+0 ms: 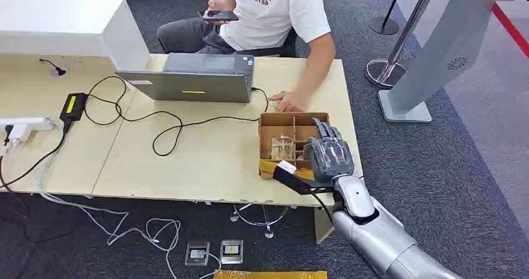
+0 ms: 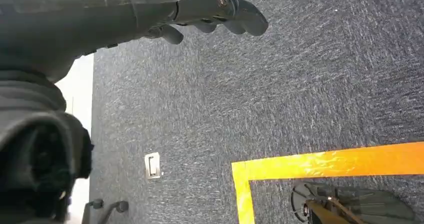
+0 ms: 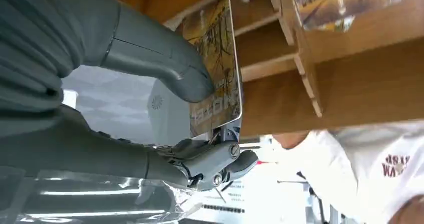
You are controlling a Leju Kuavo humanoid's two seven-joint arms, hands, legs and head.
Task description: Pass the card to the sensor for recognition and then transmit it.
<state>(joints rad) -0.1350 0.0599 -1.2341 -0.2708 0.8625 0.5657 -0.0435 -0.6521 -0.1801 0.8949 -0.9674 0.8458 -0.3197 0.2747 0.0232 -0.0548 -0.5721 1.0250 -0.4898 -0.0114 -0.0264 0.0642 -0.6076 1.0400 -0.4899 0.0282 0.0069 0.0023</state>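
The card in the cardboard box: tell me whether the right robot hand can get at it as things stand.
Probably yes. The right robot hand is already at the cardboard box, its thumb pressed on the card and its fingers behind it. Nothing blocks it; the person's hand rests beyond the box's far wall.

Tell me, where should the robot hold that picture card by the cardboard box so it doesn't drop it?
Probably by its two flat faces near one edge, as now: the right hand has its thumb pressed on the printed face of the card and fingers behind it. The card is thin and stands upright above the box, so coming from above suits it.
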